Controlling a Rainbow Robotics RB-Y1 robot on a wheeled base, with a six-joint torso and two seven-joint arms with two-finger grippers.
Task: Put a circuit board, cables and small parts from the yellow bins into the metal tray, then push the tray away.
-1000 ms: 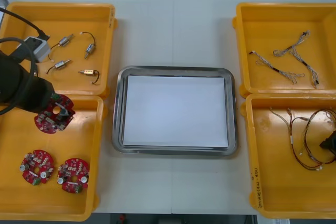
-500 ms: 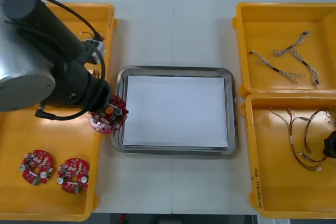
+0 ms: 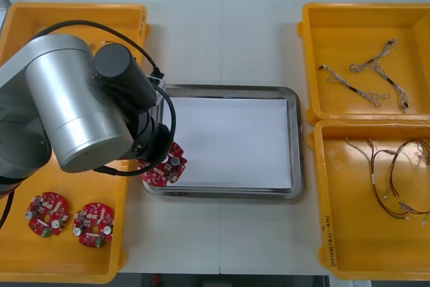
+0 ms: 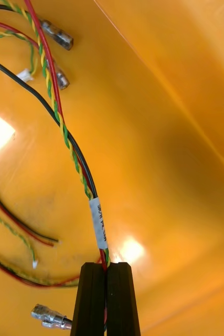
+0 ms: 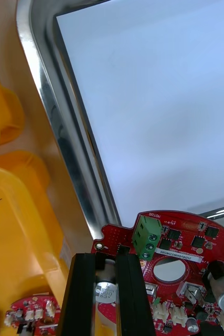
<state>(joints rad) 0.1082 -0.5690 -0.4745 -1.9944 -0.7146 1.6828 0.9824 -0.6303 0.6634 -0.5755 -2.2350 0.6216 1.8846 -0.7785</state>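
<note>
Where the left gripper (image 5: pixel 105 261) pinches, the circuit board (image 5: pixel 188 245) is clamped.

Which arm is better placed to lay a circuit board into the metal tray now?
Left. The left gripper holds a red circuit board over the near left corner of the metal tray. The right gripper is in a yellow bin, shut on a red and yellow cable.

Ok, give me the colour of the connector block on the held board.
Green connector block; left wrist view shows it best.

Silver left arm (image 3: pixel 70 109) — black fingers (image 5: pixel 83 294) (looped black cable (image 3: pixel 172 117)).
</note>
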